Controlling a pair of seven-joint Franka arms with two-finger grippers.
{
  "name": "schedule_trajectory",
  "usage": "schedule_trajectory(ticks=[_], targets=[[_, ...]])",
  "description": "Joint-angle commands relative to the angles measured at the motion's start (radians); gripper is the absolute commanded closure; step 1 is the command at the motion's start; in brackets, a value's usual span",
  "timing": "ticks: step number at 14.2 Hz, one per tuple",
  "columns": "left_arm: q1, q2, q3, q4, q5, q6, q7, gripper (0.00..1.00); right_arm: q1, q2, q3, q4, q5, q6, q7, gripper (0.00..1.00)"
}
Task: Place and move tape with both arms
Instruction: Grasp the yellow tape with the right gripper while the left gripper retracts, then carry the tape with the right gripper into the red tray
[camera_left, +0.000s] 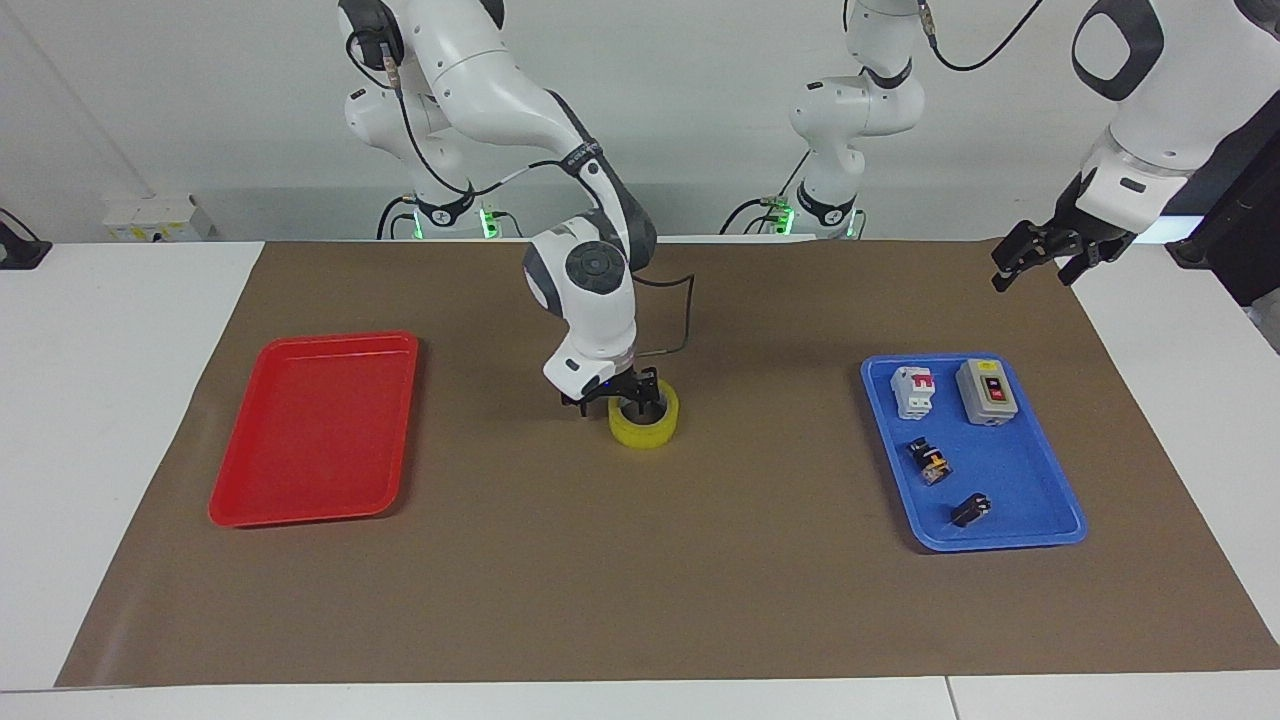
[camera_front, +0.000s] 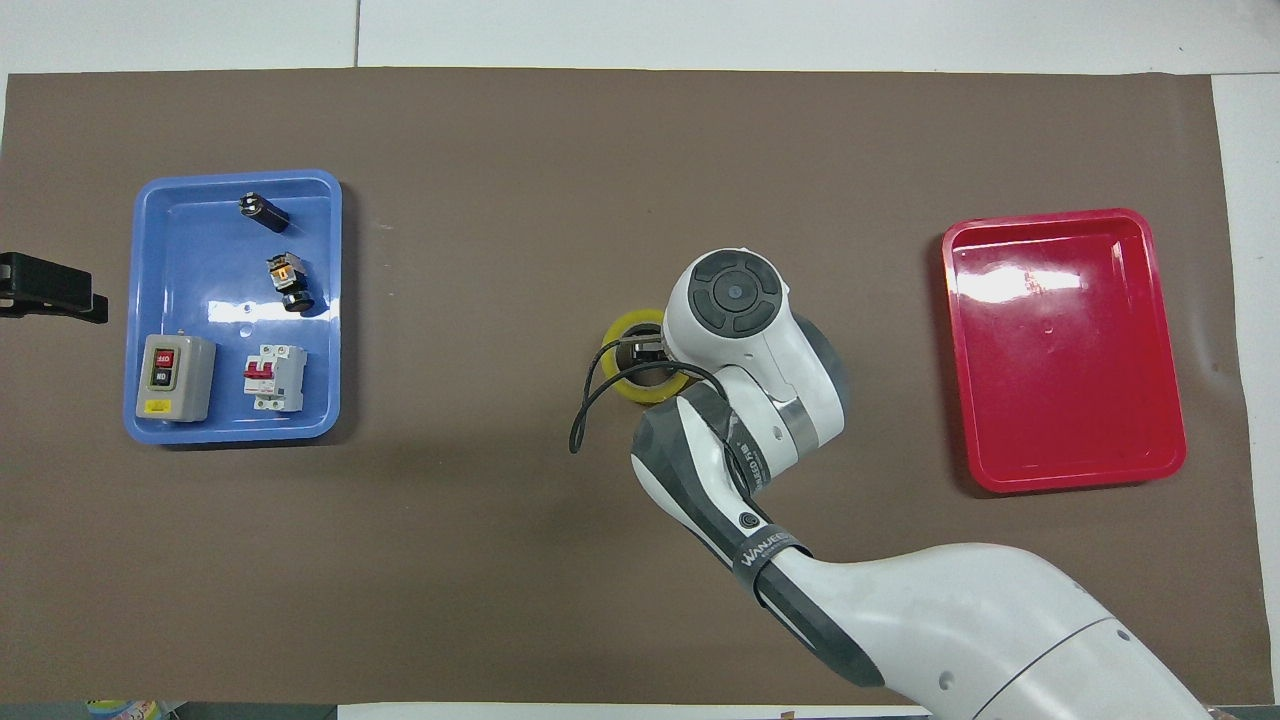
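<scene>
The yellow tape (camera_left: 648, 430) lies flat on the brown mat in the middle of the table. My right gripper (camera_left: 618, 404) is down on the roll and open. One finger reaches into the core and the other stands outside the wall, on the side toward the red tray. From above, the right wrist covers only one edge of the tape (camera_front: 622, 332), and only a bit of the right gripper (camera_front: 646, 350) shows in the hole. My left gripper (camera_left: 1035, 262) hangs open and empty over the mat's edge at the left arm's end, also seen from above (camera_front: 52, 290).
A blue tray (camera_left: 1040, 500) with several electrical parts sits toward the left arm's end. A red tray (camera_left: 310, 430) with nothing in it sits toward the right arm's end. A black cable (camera_front: 585, 400) loops out from the right wrist beside the tape.
</scene>
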Motion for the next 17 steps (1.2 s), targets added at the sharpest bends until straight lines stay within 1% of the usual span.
schedule_trajectory(ticks=[1,2,4,7,8,9,10,11,12,15,17], targets=[[0.0,-0.002,-0.002,0.011,-0.009,0.006,0.017,0.0,-0.011,-0.029,0.001,-0.036,0.014,0.015,-0.03,0.9],[0.0,-0.001,-0.003,0.011,-0.008,0.006,0.02,0.0,-0.011,-0.029,0.003,-0.036,0.014,0.013,-0.03,1.0],[0.0,-0.002,-0.003,0.009,-0.009,0.003,0.023,0.0,-0.003,-0.027,0.001,-0.022,0.014,-0.005,-0.025,1.0],[-0.019,-0.008,-0.003,-0.005,-0.012,0.007,0.031,0.0,-0.02,-0.019,-0.005,0.07,-0.009,-0.108,-0.031,1.0],[-0.019,-0.01,-0.003,-0.005,-0.012,0.001,0.029,0.0,-0.031,-0.021,-0.011,0.107,-0.039,-0.152,-0.034,1.0],[-0.019,-0.013,-0.003,-0.005,-0.012,0.001,0.029,0.0,-0.067,-0.03,-0.012,0.124,-0.081,-0.198,-0.062,1.0],[-0.019,-0.019,-0.003,-0.005,-0.012,0.001,0.029,0.0,-0.131,-0.067,-0.011,0.124,-0.093,-0.235,-0.155,1.0],[-0.019,-0.021,-0.003,-0.005,-0.012,0.003,0.029,0.0,-0.196,-0.097,-0.011,0.112,-0.09,-0.255,-0.279,1.0],[-0.017,-0.021,-0.002,-0.003,-0.012,0.003,0.029,0.0,-0.291,-0.12,-0.009,0.11,-0.09,-0.281,-0.409,1.0],[-0.016,-0.021,-0.002,-0.003,-0.012,0.003,0.029,0.0,-0.481,-0.137,-0.011,0.108,-0.086,-0.335,-0.702,1.0],[-0.017,-0.021,-0.002,-0.003,-0.012,0.003,0.029,0.0,-0.595,-0.139,-0.011,0.092,-0.089,-0.334,-0.824,1.0]])
